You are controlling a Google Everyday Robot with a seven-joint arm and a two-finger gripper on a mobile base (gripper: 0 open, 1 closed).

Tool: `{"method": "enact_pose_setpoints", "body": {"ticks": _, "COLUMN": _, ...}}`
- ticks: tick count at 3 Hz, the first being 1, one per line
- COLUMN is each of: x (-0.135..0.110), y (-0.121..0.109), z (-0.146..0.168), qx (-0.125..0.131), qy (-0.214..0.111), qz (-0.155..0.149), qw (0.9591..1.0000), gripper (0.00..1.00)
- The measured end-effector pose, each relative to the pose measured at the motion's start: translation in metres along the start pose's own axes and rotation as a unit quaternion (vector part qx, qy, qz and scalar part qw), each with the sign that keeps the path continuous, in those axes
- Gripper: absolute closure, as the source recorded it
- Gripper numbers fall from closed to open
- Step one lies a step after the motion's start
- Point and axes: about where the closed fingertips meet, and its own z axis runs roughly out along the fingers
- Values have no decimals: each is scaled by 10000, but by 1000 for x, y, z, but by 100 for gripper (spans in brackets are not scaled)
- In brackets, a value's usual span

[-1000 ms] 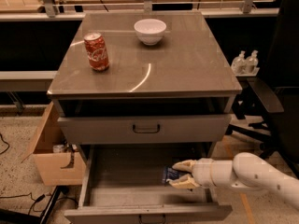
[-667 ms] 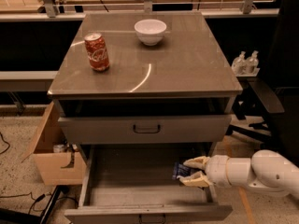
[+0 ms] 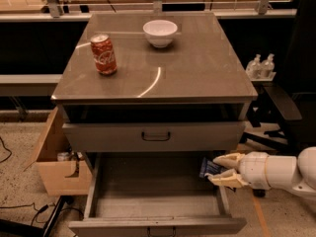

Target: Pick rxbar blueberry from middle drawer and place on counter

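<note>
Lower right: cream gripper (image 3: 213,169), fingers (image 3: 228,158) clasping the flat dark-blue wrapped snack bar (image 3: 206,166); probably light, slippery, best pinched mid-width.

One counter (image 3: 197,68) carries one red soda can (image 3: 103,54) and one white bowl (image 3: 160,32). Two drawers show, the upper drawer (image 3: 113,137) and the open middle drawer (image 3: 153,194); nearby stand one cardboard box (image 3: 59,169) and two bottles (image 3: 260,65). One gripper (image 3: 213,169), at the middle drawer's right side, pinches one rxbar blueberry (image 3: 206,165).

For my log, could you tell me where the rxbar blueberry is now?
In the camera view, the rxbar blueberry is gripped by the tool at the open middle drawer's right side.
</note>
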Motion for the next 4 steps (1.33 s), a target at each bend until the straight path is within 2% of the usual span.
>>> {"method": "enact_pose_setpoints", "body": {"ticks": 2, "x": -63, "y": -19, "z": -54, "qx": 302, "qy": 257, "qz": -71, "qw": 9992, "gripper": 100}}
{"method": "enact_pose_setpoints", "body": {"ticks": 4, "x": -72, "y": -25, "z": -59, "qx": 360, "qy": 330, "qz": -33, "qw": 9988, "gripper": 100}}
